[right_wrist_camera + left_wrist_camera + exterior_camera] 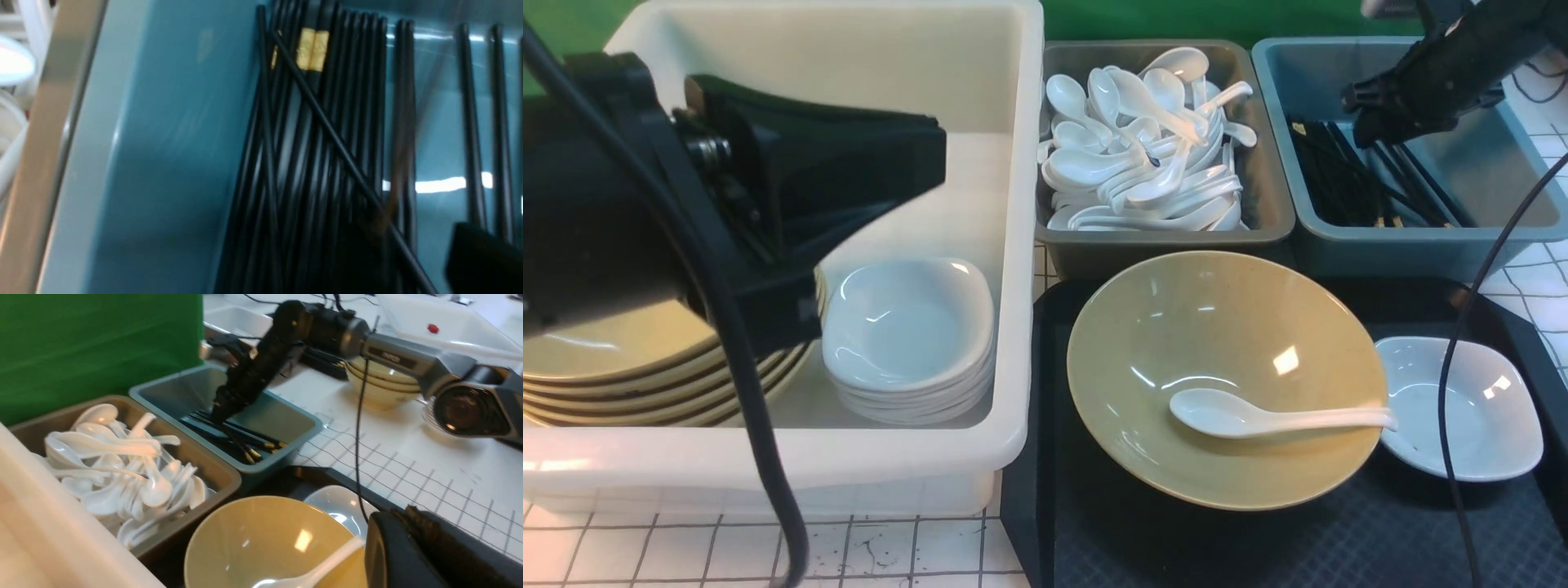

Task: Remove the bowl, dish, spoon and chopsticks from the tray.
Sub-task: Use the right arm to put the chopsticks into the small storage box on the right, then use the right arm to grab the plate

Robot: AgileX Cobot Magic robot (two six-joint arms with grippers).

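step: set long thin black gold-banded chopsticks [327, 122] in blue-grey plastic bin [1388, 249], 1 o'clock of glossy mustard-yellow bowl [1225, 343] | right tool [1376, 131]: low over bin, jaws half open | left tool [412, 543]: together | advice: part jaws fully, lift straight, drag no sticks out

The dish [1494, 408] and a cable [1441, 408] crowd the bowl [1225, 343] on its right.

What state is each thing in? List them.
bowl, upright on tray, spoon inside.
spoon, lying in bowl.
dish, upright on tray, empty.
chopsticks, lying in blue bin.
left gripper, shut.
right gripper, over blue bin, jaws half open.
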